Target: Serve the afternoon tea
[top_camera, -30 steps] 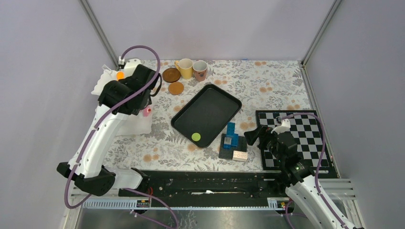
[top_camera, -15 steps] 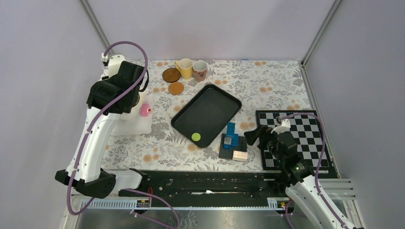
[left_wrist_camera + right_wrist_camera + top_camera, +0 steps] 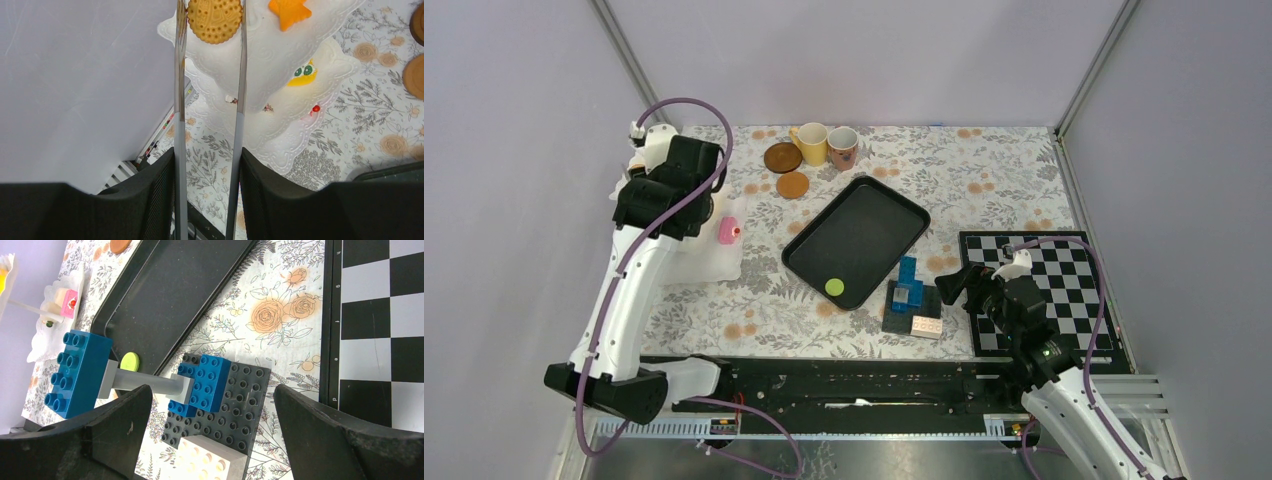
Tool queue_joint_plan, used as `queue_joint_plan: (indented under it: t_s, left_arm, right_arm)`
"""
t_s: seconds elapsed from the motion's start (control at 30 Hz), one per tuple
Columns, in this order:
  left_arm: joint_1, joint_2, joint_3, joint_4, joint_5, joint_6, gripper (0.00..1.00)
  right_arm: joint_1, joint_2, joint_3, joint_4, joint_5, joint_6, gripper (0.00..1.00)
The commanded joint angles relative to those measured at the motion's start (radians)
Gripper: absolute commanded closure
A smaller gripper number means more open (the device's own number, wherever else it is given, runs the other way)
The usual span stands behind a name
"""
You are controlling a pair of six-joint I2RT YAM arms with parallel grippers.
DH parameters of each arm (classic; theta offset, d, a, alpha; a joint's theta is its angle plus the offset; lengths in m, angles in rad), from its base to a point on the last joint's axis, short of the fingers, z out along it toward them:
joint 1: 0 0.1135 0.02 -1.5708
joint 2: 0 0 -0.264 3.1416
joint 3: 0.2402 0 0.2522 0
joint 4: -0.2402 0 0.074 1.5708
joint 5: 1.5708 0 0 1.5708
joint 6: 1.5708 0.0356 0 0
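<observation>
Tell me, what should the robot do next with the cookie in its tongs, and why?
Probably open the left gripper to set the cookie down on the white stand. Its metal tongs pinch the round golden cookie over the white stand, and there is room beside the star cookie for this one.

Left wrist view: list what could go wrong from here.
1. The tongs pinch the cookie only by its rim, at their very tips; it may slip out before it is set on the stand.
2. The tips sit over the stand, beside the star cookie; a low swing might knock it.
</observation>
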Motion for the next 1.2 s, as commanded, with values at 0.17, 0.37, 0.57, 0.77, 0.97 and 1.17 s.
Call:
queue_joint_plan:
  t_s: [0.17,0.37,0.57,0.77,0.97,1.17]
  left_arm:
    - [0.021,-0.116,-0.093,0.202,-0.060,0.070,1.00]
    - [0.021,-0.129,-0.130,0.202,-0.038,0.064,1.00]
    - [0.021,-0.125,-0.155,0.215,-0.033,0.057,1.00]
    - [0.021,-0.119,-0.181,0.214,-0.064,0.042,0.95]
    - [0.022,-0.145,-0.210,0.233,-0.059,0.029,0.66]
    - [0.022,-0.128,-0.123,0.183,0.010,0.019,0.49]
  right_arm:
    - [0.007,0.003,-0.004,0.052,-0.010,-0.004,0.02]
    - [0.007,0.003,-0.004,0.053,-0.010,-0.004,0.02]
    - [0.007,0.002,-0.004,0.052,-0.010,-0.004,0.02]
    - [0.007,-0.001,-0.005,0.051,-0.010,-0.003,0.02]
    - [0.007,-0.002,-0.006,0.051,-0.011,-0.003,0.02]
    - [0.007,0.001,-0.005,0.051,-0.010,-0.002,0.02]
